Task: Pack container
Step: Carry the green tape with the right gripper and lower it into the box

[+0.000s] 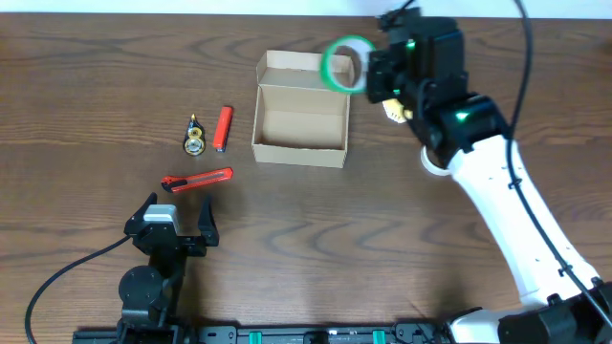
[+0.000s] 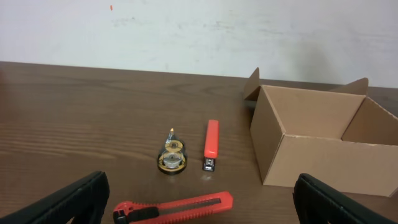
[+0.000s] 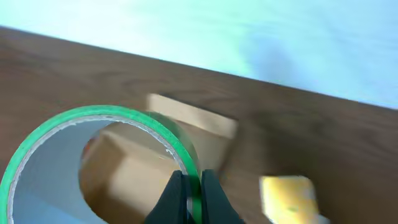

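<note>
From overhead, I see the box [image 1: 300,110] sitting open near the middle of the tabletop [image 1: 86,86], its lid flap folded back on the far side and nothing visible inside. My right pincer [image 1: 363,81] is clamped shut on the wall of a green tape [image 1: 340,63], holding the roll on edge in the air just over the box's far right corner. My left pincer [image 1: 177,218] rests near the front edge with its jaws spread wide and nothing between them. A red cutter [image 1: 198,180] lies just beyond it, and a red stapler [image 1: 223,128] and a small gold item [image 1: 194,139] lie farther on, left of the box. A yellow block [image 1: 394,111] sits right of the box, partly under the arm. Through the left wrist camera, the cutter is closest, the stapler and gold item lie side by side behind it, and the box stands to the right, well apart from the open fingers. Through the right wrist camera, the fingertips pinch the tape wall tight, and the box interior shows through the roll's hole. I judge the step to be carrying the tape in; next I need to shift it over the cavity, lower it and let go without clipping the box wall. I can read no brand, label or writing anywhere.
</note>
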Tool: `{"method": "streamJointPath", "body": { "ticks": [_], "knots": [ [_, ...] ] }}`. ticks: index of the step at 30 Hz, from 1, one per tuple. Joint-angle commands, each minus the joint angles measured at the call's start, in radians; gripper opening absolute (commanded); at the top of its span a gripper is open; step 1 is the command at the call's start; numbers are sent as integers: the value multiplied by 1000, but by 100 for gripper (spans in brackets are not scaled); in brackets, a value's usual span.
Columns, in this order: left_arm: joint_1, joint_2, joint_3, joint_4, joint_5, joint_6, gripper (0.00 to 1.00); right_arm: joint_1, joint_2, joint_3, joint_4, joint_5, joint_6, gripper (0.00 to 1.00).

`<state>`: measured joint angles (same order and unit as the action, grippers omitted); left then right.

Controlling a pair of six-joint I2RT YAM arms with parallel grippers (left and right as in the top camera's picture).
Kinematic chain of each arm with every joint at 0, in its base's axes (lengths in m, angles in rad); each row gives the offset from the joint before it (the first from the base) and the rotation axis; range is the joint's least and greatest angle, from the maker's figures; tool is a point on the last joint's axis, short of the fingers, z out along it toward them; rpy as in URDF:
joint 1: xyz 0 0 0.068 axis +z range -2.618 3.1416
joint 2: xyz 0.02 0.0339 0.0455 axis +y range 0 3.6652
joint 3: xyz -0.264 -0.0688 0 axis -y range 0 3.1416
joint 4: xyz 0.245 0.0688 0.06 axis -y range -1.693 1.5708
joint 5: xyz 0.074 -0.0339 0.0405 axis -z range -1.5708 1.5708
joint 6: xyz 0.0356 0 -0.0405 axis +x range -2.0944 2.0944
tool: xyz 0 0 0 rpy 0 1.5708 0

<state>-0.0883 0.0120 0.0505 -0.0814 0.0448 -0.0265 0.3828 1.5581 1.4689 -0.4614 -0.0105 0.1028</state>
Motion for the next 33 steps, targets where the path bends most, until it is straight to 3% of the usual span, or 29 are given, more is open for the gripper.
{"method": "streamJointPath", "body": {
  "ticks": [1,13,33],
  "knots": [
    [5,-7,-37,-11,-12,-3,95,58,60,9,15,-16,48,1],
    [5,-7,-37,-11,-12,-3,95,166,312,9,125,-13,129,1],
    [5,-7,-37,-11,-12,-3,95,199,361,9,79,108,182,1]
  ]
}}
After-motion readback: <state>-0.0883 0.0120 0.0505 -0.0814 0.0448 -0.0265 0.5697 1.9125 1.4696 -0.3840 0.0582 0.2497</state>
